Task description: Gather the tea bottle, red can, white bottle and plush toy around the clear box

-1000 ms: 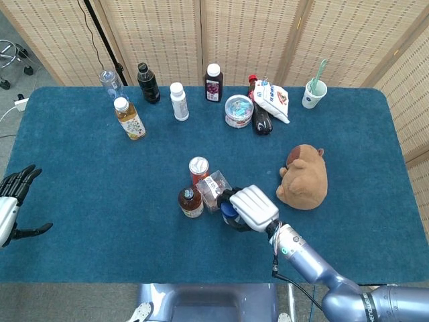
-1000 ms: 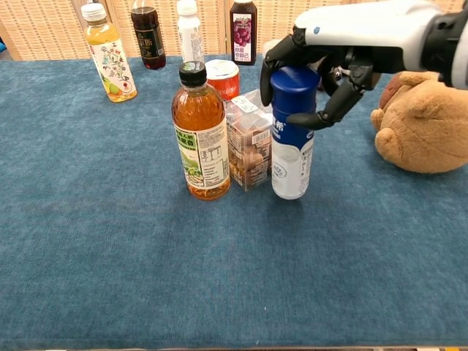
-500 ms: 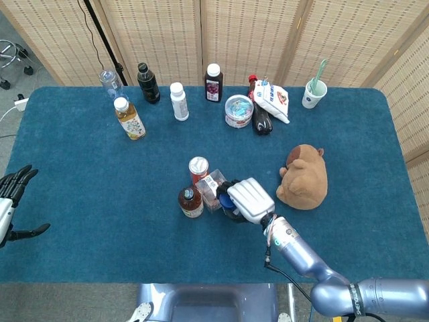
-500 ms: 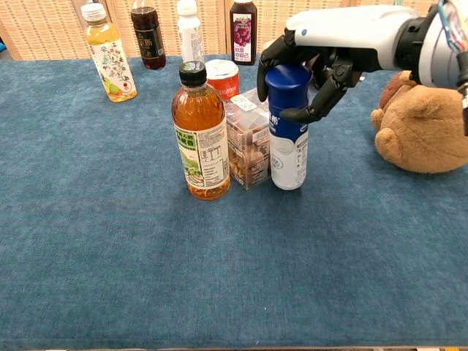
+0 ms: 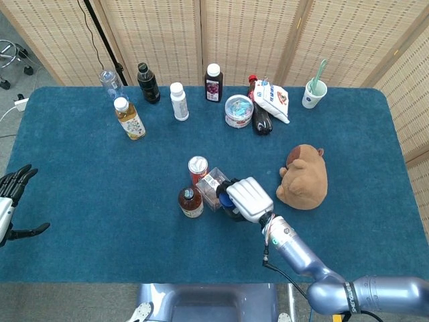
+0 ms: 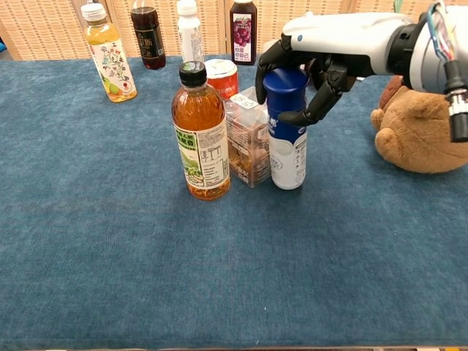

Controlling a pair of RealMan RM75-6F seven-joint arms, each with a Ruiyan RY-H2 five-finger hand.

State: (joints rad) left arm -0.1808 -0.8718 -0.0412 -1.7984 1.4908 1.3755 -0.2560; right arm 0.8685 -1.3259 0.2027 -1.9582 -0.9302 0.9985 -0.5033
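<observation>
The clear box (image 6: 247, 142) holds brown pieces and stands mid-table. The tea bottle (image 6: 200, 139) is upright against its left side, and the red can (image 6: 222, 77) stands just behind it. The white bottle (image 6: 287, 146) with a blue cap stands on the cloth at the box's right side. My right hand (image 6: 322, 51) grips that cap from the side, and in the head view this right hand (image 5: 249, 199) hides most of the bottle. The brown plush toy (image 5: 305, 178) lies apart, to the right of the group. At the far left edge my left hand (image 5: 10, 201) is empty with its fingers spread.
Along the back edge stand a yellow juice bottle (image 5: 129, 119), a dark bottle (image 5: 148, 83), a small white bottle (image 5: 178, 101), a purple juice bottle (image 5: 213, 82), a round tub (image 5: 238, 111), a snack bag (image 5: 273, 99) and a cup (image 5: 313, 92).
My right hand has slid the white bottle a little to the left, closer to the clear box. The left hand has barely moved.
</observation>
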